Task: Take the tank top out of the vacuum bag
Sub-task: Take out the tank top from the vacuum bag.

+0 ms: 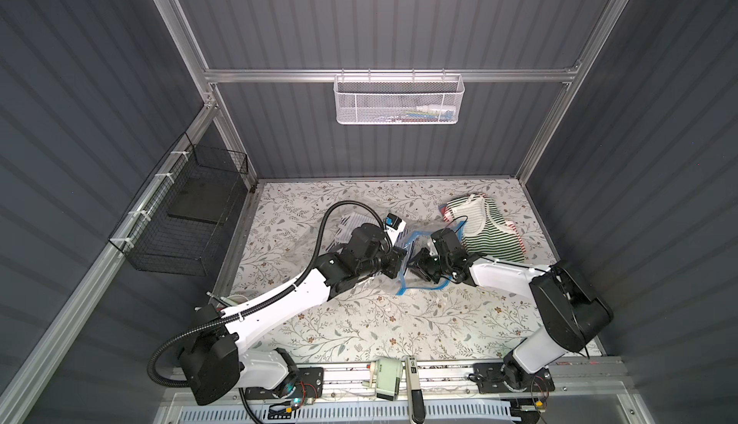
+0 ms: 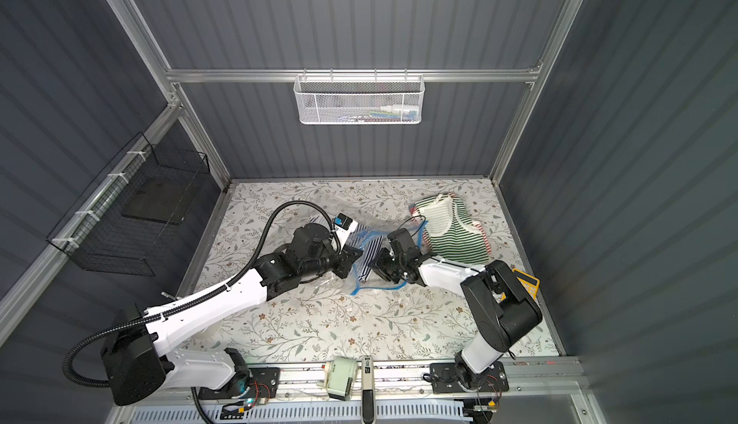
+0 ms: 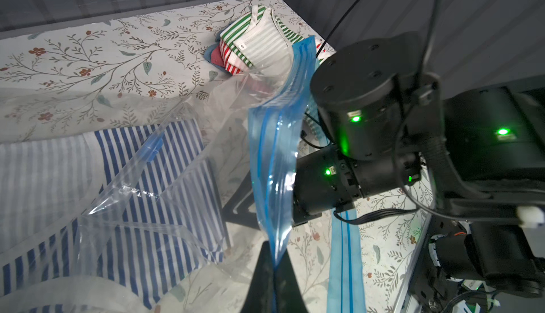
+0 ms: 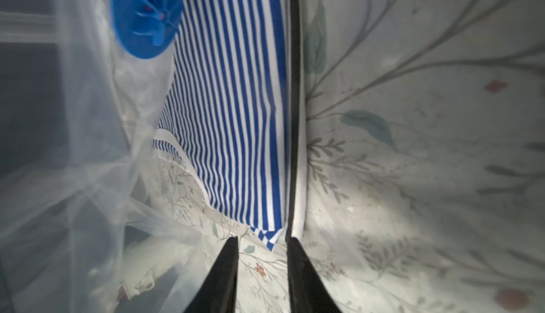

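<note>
The clear vacuum bag (image 1: 413,242) lies mid-table with its blue zip strip (image 3: 274,164) lifted. My left gripper (image 3: 274,263) is shut on that strip, and it shows in both top views (image 2: 351,260). A blue-and-white striped tank top (image 4: 236,105) lies inside the bag, also seen in the left wrist view (image 3: 165,179) and in a top view (image 2: 365,258). My right gripper (image 4: 262,239) reaches into the bag mouth (image 1: 419,266). Its jaws are open, and a corner of the tank top lies just between the tips, not pinched. The round blue valve cap (image 4: 144,13) is beyond.
A pile of green- and red-striped tops (image 1: 483,226) lies at the back right, beside the bag. A white mesh basket (image 1: 397,98) hangs on the back wall and a black wire basket (image 1: 187,218) on the left wall. A yellow item (image 2: 527,282) sits by the right arm.
</note>
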You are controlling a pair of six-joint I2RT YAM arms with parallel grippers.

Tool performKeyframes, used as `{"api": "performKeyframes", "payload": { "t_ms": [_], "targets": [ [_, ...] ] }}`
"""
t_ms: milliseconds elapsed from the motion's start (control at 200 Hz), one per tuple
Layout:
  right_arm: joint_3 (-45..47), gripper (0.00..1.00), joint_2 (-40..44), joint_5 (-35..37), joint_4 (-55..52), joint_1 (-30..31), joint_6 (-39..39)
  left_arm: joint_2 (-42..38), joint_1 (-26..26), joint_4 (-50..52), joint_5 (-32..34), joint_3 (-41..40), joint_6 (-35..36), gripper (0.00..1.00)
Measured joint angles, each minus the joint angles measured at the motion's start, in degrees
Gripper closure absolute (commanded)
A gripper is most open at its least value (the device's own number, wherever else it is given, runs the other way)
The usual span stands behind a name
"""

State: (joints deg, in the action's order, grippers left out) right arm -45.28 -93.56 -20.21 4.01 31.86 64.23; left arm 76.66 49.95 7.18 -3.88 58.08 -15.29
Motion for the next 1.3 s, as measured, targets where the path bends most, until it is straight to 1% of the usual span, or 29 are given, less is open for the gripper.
{"api": "performKeyframes", "payload": {
  "t_ms": [300,640,1100,1301],
  "targets": [
    [-3.4,0.71,-4.3,-1.2,-0.5,0.0,-0.2,0.8,0.0,0.2,0.7,0.0,0.0,1.0],
    [-3.4,0.73,-6.6,-1.2,0.4,0.0,-0.3,0.9,0.0,0.5,1.0,0.0,0.0,1.0],
    [-5.4,0.74,-7.0,-1.2,0.6,0.0,-1.7,0.9,0.3,1.0,1.9,0.0,0.1,1.0],
    [-6.0,0.75,-9.1,-1.3,0.6,0.0,-1.7,0.9,0.3,1.7,2.4,0.0,0.3,1.0]
  ]
}}
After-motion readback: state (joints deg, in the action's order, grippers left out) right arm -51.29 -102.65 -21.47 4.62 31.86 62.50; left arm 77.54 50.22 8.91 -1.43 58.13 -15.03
